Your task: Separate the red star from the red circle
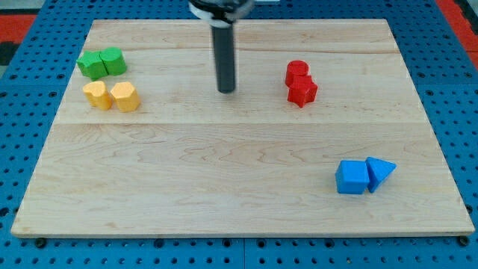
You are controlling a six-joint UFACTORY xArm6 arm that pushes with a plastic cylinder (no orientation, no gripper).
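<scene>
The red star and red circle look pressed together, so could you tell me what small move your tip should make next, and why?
Probably slide my tip toward the view's right, aiming at the seam between the red circle and the red star. They touch, the circle just above the star, and my tip stands well off to their left.

My tip (226,91) is the flat, blunt lower end of a straight cylindrical rod, dark grey to black, with a smooth and slightly glossy surface that carries a faint pale highlight down its length. The rod keeps one width from top to end. At the far edge of the scene it enters a wider black collar, ringed with what seems a lighter, silvery band.
</scene>
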